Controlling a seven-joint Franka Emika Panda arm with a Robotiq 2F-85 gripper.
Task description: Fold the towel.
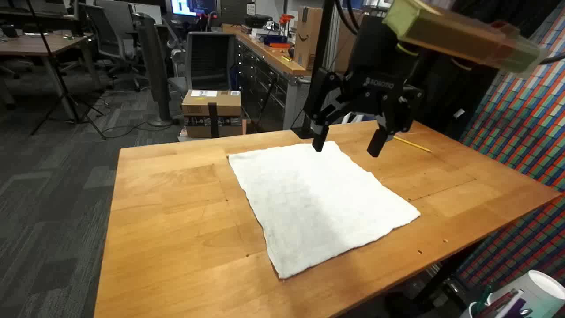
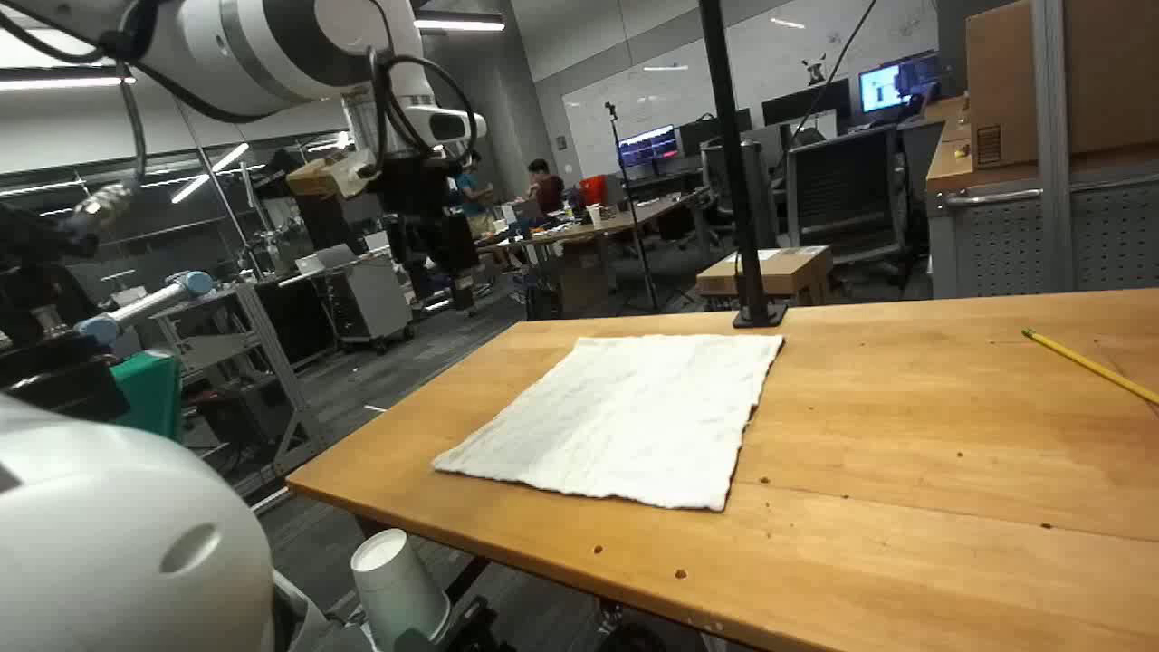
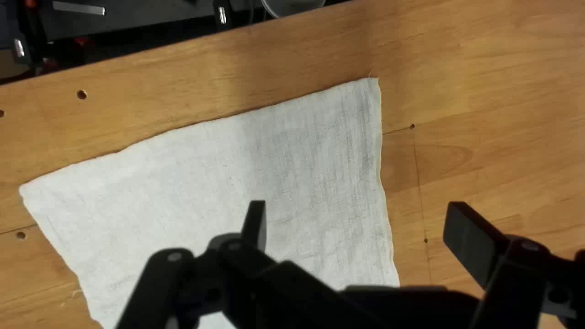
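- As I see it in an exterior view, the arm (image 2: 263, 54) reaches in from the upper left, bends down at the wrist and holds the gripper (image 1: 348, 144) high above the table (image 1: 176, 212).
- I have its two fingers (image 1: 321, 138) pointing down and spread wide, with a broad gap between them; they are well apart from the table's surface.
- Through the wrist view I see one finger against the towel (image 3: 311, 183) and its mate against bare table, just past the towel's side edge.
- Towel count: one. It is white, lies flat and spread out on the table, and its edges run slightly wavy.
- Pencil (image 2: 1091, 367) count: one, yellow, resting on the table well apart from the towel; I can find it in both exterior views.
- Post (image 2: 734, 181) count: one, black, standing on the table with its foot near the towel.
- People (image 2: 546, 192): two that I can make out in the background, too small for me to tell more.
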